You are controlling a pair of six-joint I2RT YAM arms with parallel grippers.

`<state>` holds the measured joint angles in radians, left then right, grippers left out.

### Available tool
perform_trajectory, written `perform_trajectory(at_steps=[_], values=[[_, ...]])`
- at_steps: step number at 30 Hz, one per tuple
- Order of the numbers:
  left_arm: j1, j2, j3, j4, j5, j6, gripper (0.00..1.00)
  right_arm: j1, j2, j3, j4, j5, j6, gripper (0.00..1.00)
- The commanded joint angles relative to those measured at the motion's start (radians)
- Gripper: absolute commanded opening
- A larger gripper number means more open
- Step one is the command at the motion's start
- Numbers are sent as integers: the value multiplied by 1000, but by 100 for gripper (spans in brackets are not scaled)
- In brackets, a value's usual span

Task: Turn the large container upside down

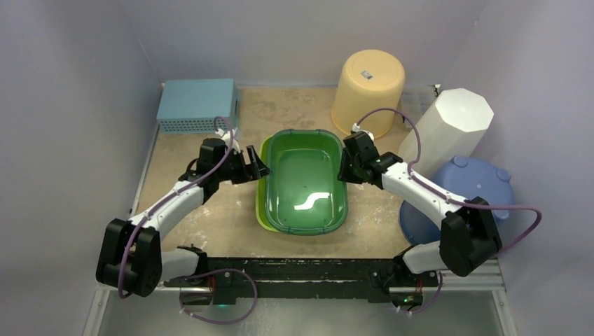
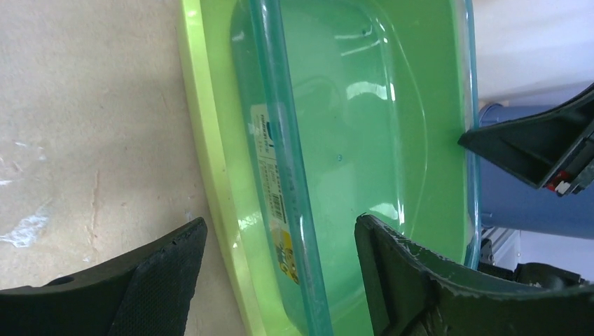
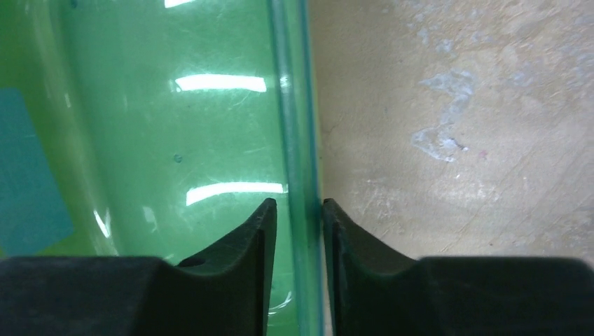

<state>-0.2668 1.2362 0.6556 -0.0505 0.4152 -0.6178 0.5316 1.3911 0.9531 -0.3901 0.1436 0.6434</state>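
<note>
Right gripper (image 3: pixel 298 210) fingers fill the foot of its wrist view. They are narrowed onto the right rim of the tub (image 3: pixel 140 140), 1 finger inside and 1 outside, apparently pinching it. Left gripper (image 2: pixel 280 220) stands wide, straddling the left rim with gaps on both sides. Tub sits upright, mouth up, at mid-table on a lime lid (image 1: pixel 260 210). By my reading the flip has not begun: 1 grip looks set, the other must close, then lift and roll. Yellow bucket (image 1: pixel 369 87) and white bin (image 1: pixel 448 126) stand close behind the right arm, with a blue basin (image 1: pixel 476 189) under its elbow. These crowd the turn, and the lid may drag along.
</note>
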Motion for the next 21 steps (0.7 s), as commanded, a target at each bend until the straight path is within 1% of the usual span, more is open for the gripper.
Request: perform_trajectory(at_steps=[1, 2, 4, 7, 10, 16, 21], values=[[-26, 10, -11, 21, 23, 1, 76, 1, 2, 2, 7, 54, -19, 26], [-32, 13, -12, 22, 22, 0, 76, 1, 8, 2, 3, 63, -26, 22], [-41, 20, -14, 29, 22, -3, 76, 1, 19, 6, -8, 84, -30, 17], [-54, 46, -15, 36, 25, -5, 75, 1, 23, 18, -32, 112, -35, 6], [-76, 64, -15, 85, 24, -18, 75, 1, 3, 33, -58, 178, -41, 0], [-123, 101, 1, 150, 23, -48, 73, 1, -83, 44, -75, 263, -54, 0], [-167, 113, 33, 171, 1, -71, 73, 1, -124, 45, -82, 235, -46, 0]])
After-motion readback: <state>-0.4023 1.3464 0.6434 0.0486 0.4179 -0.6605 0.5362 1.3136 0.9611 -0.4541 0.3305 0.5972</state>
